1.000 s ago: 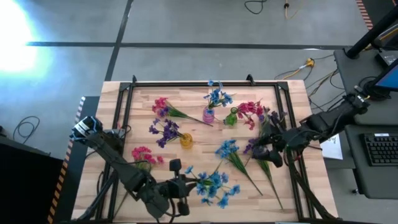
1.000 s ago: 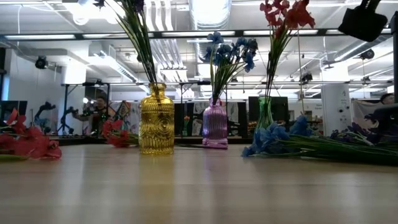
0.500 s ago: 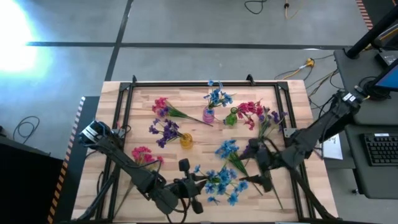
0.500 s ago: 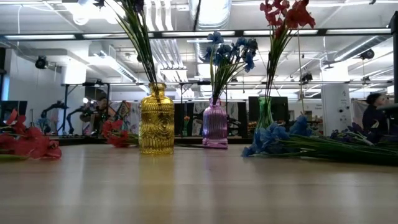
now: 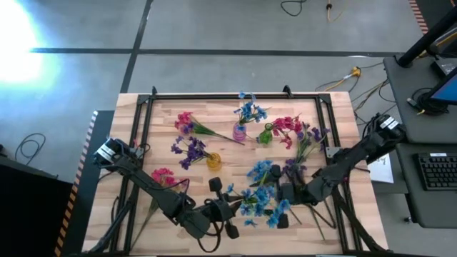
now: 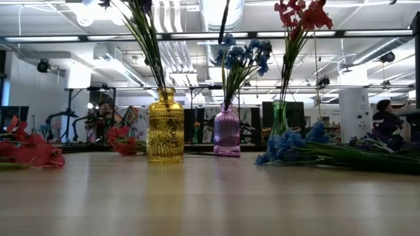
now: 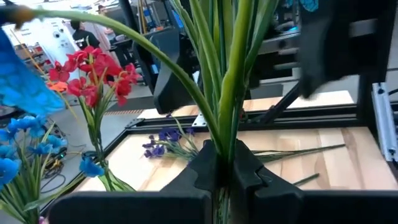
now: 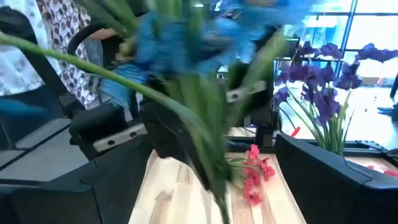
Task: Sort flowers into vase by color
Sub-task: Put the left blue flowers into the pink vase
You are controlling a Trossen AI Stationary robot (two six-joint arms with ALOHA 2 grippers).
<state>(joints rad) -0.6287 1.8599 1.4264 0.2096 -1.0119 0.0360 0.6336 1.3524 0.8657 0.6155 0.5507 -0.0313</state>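
Beside the blue sprigs (image 5: 258, 204), right gripper (image 5: 285, 207), newly arrived.

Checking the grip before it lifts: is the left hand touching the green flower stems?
Touching. In the left wrist view the left hand is shut on the green stems, which rise straight out from between its fingers.

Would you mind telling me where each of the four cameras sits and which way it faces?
High view: overhead, looking down; both arms show.
Low view: table height, facing the yellow vase; no arm shows.
Left wrist view: on the left arm; its tool is shut on blue flower stems.
Right wrist view: on the right arm, facing blue flowers.
Shared: high and low both show the purple vase.
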